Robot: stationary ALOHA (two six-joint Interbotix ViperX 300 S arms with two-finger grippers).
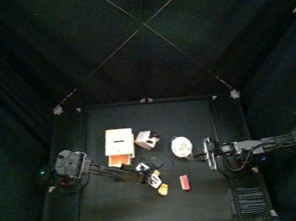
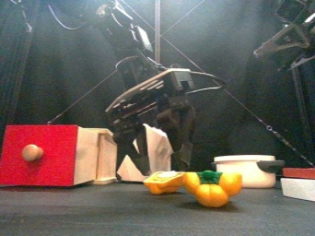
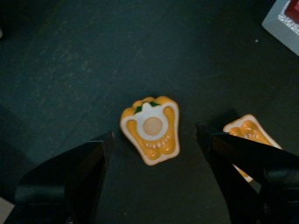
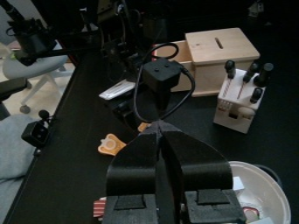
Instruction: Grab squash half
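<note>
The squash half (image 3: 152,129), a small pale-yellow and orange wedge, lies cut face up on the black table. My left gripper (image 3: 158,147) is open above it, with one jaw on each side and not touching it. A second similar yellow half (image 3: 251,133) lies close beside it. In the front view both halves (image 2: 167,182) (image 2: 212,190) lie under the left gripper (image 2: 170,147). In the top view the left gripper (image 1: 144,169) is near the table's middle, by the yellow bits (image 1: 158,180). My right gripper (image 4: 160,133) is shut and empty at the table's right (image 1: 212,153).
A wooden box with an open drawer and a knife block (image 1: 147,138) stand behind the squash. A white bowl (image 1: 182,146) sits in front of the right gripper. A small red block (image 1: 186,183) lies near the front edge; it also shows in the left wrist view (image 3: 286,13).
</note>
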